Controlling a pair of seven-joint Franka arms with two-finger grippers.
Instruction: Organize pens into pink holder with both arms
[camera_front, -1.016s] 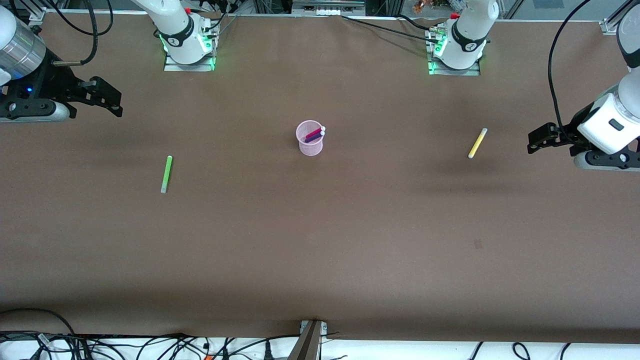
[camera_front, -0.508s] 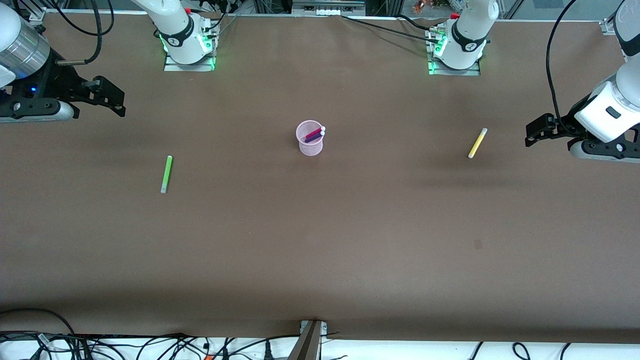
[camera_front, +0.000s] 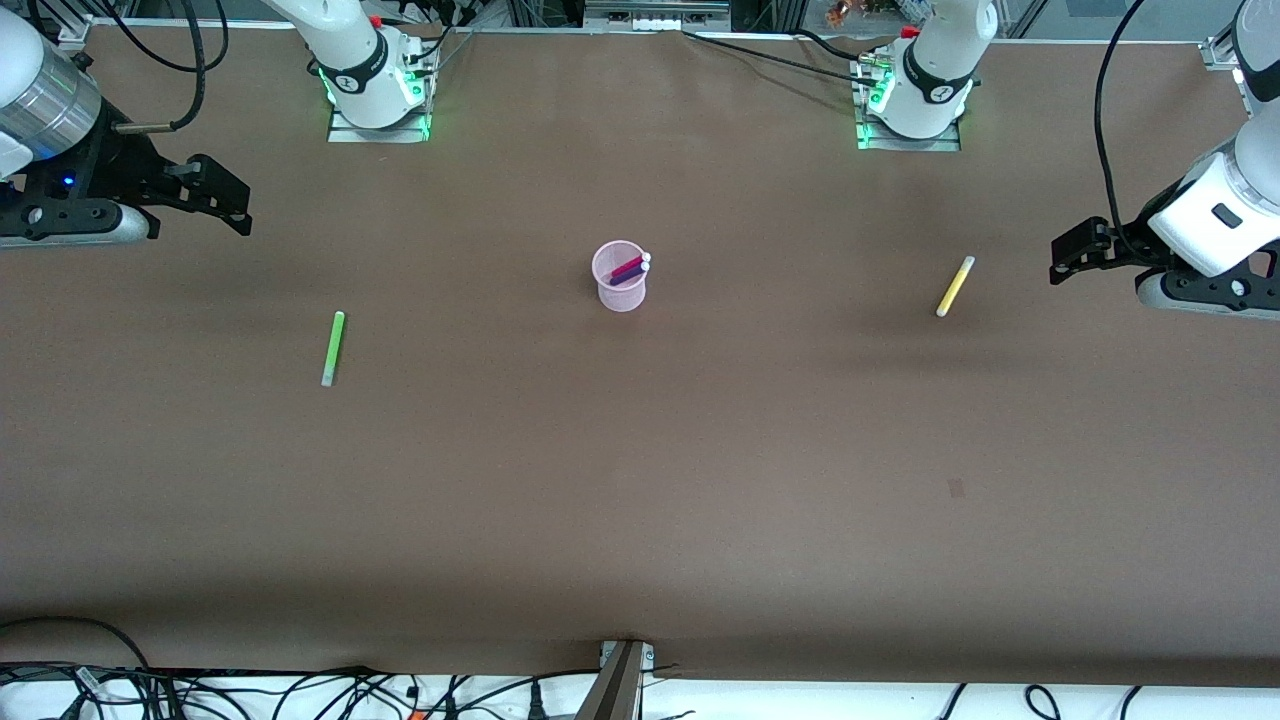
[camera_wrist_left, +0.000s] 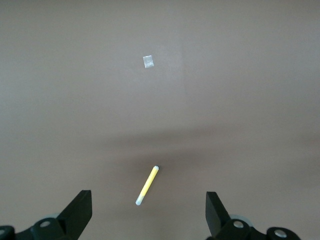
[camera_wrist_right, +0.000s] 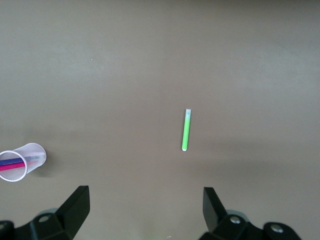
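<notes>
Right end effector (camera_front: 225, 195) w/ fingers wide open and holding nothing hangs over the brown counter (camera_front: 640, 480) at the right arm's end, barely nudged vs a sec ago, slim lime green marker pen (camera_front: 333, 348) lying flat nearby. Mid-counter, the small translucent pale-pink plastic cup (camera_front: 619, 277) already has the magenta (camera_front: 630, 266) + purple (camera_front: 626, 275) pens, unchanged. The slim yellow marker pen (camera_front: 955, 286) lies flat, and the left end effector (camera_front: 1072, 262), also wide and empty, has crept a bit closer to it, so imo both pickups are just starting.

Yellow pen (camera_wrist_left: 148, 186) flat on table (camera_wrist_left: 240, 75); left claw (camera_wrist_left: 149, 215) spread wide.
</notes>
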